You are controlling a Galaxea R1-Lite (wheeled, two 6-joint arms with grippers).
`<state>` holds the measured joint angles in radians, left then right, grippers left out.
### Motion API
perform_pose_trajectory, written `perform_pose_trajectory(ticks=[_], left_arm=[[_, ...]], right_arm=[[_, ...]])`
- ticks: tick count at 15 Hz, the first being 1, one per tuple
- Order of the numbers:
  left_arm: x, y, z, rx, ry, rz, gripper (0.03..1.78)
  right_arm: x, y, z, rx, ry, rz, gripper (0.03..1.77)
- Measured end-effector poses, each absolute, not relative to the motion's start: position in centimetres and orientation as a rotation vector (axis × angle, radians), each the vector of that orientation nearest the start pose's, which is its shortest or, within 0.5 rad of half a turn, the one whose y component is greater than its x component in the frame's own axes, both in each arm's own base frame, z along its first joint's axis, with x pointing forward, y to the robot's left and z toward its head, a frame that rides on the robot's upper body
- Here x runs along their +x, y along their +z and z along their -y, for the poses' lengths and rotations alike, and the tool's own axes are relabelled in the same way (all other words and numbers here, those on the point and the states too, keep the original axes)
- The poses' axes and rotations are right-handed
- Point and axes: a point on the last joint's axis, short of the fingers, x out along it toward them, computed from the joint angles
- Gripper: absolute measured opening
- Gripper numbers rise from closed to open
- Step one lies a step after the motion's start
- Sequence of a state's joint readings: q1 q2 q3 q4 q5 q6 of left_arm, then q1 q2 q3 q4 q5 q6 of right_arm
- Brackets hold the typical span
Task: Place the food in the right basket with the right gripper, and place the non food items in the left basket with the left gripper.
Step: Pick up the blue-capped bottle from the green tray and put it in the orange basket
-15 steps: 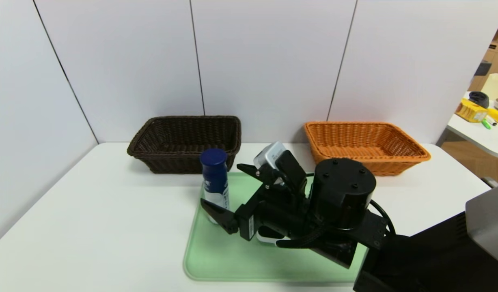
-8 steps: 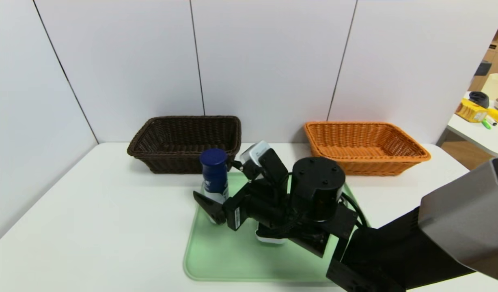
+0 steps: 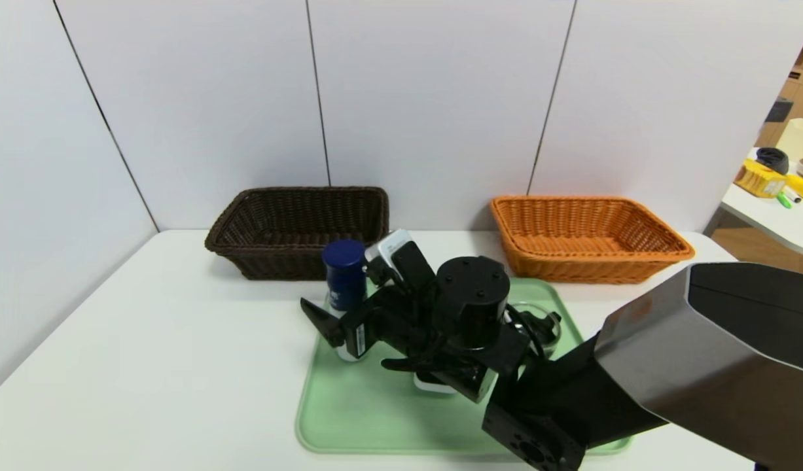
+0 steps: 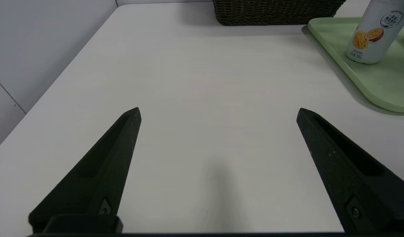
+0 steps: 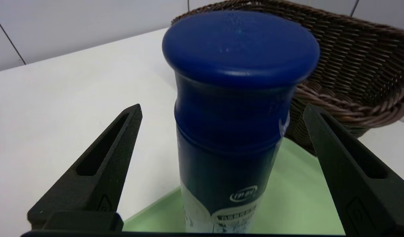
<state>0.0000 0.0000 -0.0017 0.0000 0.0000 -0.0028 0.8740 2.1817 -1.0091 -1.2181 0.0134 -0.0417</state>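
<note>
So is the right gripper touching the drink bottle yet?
Apart. The right wrist view shows the right gripper open, with the drink bottle between its fingers and a clear gap on each side.

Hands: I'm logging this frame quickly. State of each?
Left hand: open, empty, over bare table.
Right hand: open, straddling the drink bottle.

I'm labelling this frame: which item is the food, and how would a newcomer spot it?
On the green tray, look at the corner nearest the dark brown basket. The drink bottle stands upright there between the right end effector's open fingers, the only thing with a tall blue cap.
</note>
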Motion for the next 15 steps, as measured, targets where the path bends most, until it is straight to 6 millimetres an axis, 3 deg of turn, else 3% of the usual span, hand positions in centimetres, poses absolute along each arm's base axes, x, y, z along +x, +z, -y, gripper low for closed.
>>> perform_pose_trajectory(ticks=[6, 15], left_arm=[[-2.3, 7.6, 0.0, -0.003, 0.0, 0.001, 1.69], [-2.3, 7.6, 0.0, -0.003, 0.0, 0.002, 1.69]], right_arm=[[27.1, 11.5, -32.1, -0.016, 0.881, 0.071, 1.7], [27.3, 12.6, -32.1, 0.003, 0.876, 0.111, 1.7]])
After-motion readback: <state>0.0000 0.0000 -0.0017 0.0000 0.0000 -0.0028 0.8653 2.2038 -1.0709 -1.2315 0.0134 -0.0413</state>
